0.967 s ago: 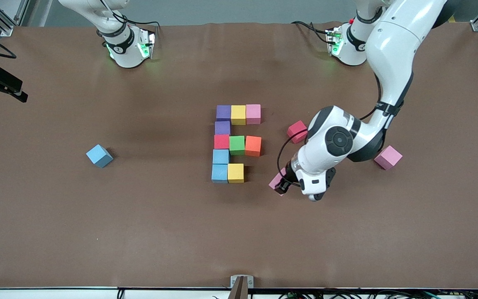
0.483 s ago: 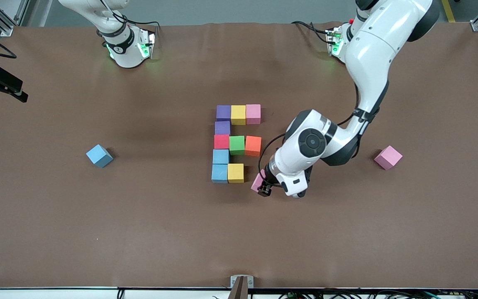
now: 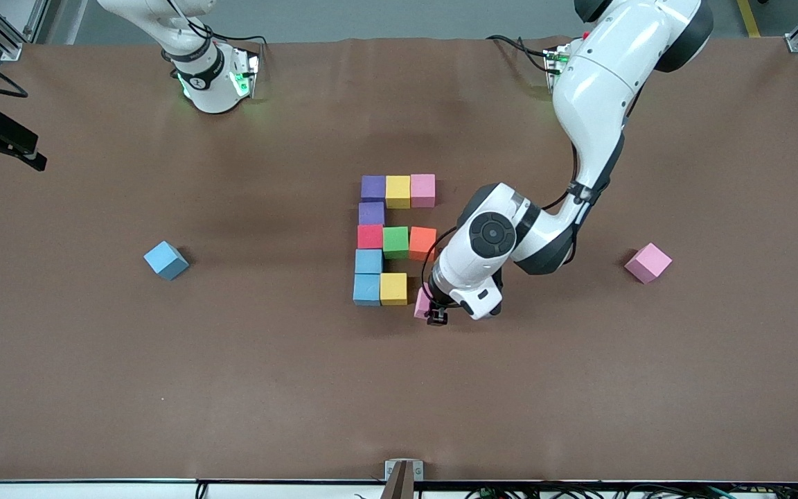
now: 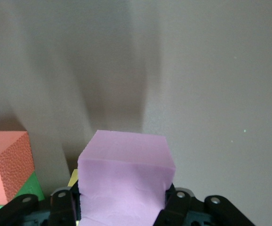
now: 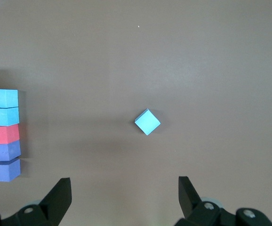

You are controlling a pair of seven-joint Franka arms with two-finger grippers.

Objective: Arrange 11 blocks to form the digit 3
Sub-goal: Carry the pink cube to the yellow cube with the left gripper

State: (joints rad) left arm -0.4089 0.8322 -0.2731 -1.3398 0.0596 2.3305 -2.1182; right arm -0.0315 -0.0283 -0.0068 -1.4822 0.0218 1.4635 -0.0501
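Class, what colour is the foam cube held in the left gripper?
Pink foam cube; the left wrist view shows it best.

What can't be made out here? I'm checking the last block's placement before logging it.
- Front view: the left gripper and wrist hide most of the pink block, so contact with the table is unclear.
- Left wrist view: the yellow block is nearly hidden by the pink block.
- Right wrist view: the frame edge crops the figure.

Both arms are glossy white with dark grey joint bands; the left arm (image 3: 596, 90) carries a looping black cable (green lights glow at both bases).
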